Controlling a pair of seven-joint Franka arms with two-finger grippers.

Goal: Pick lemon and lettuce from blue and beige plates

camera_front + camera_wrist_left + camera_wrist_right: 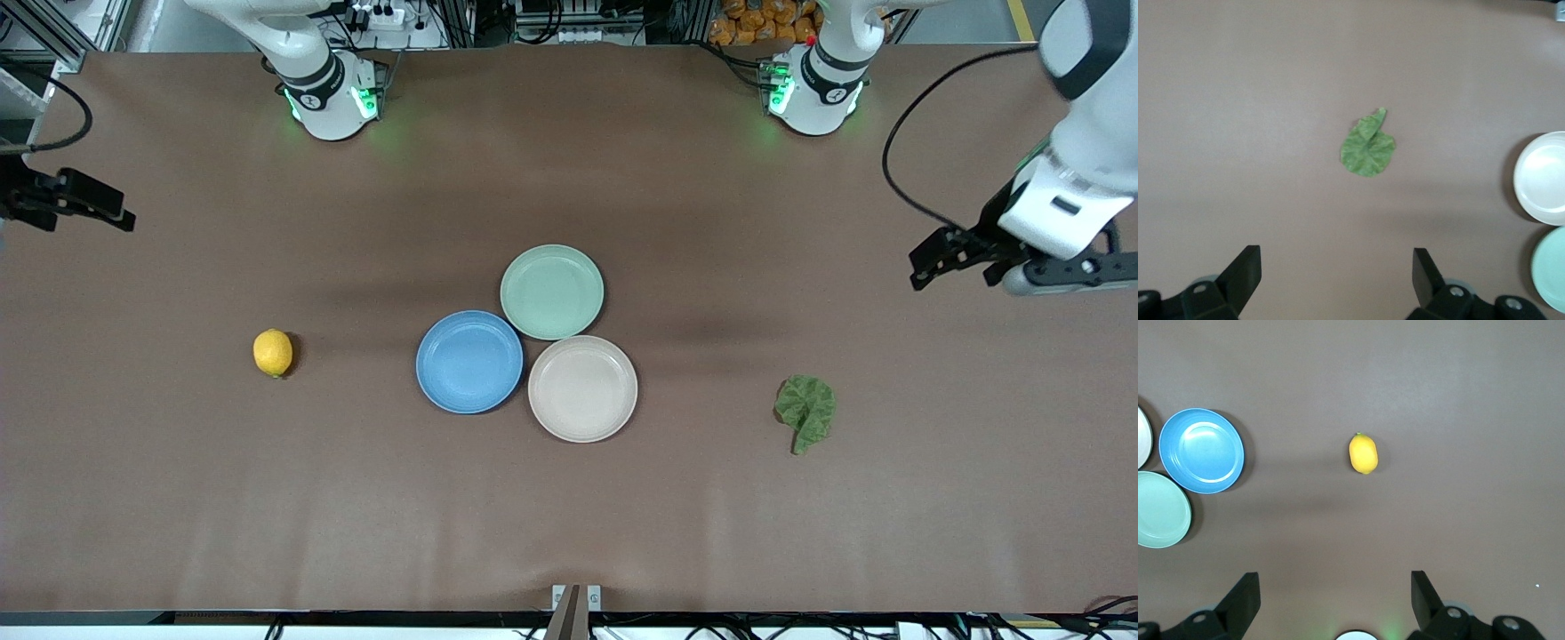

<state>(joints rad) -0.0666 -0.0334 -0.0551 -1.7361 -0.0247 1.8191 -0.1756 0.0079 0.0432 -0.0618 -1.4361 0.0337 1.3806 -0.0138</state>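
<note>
Front view: lemon (272, 352) and lettuce (806, 412) lie on the table (178, 498) flanking the empty blue plate (469, 362) and beige plate (582, 388); left gripper (1336, 275) and right gripper (1335, 598) hover with jaws released.

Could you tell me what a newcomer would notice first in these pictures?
Three plates cluster mid-table: the blue plate, the beige plate and a mint-green plate, all bare. The lemon lies on the table toward the right arm's end, the lettuce toward the left arm's end. The left gripper and right gripper hang open above them.

Smooth yellow lemon (272, 352), crinkled lettuce (806, 410), glossy blue plate (468, 361) and beige plate (582, 388) on a matte brown table (569, 516).
</note>
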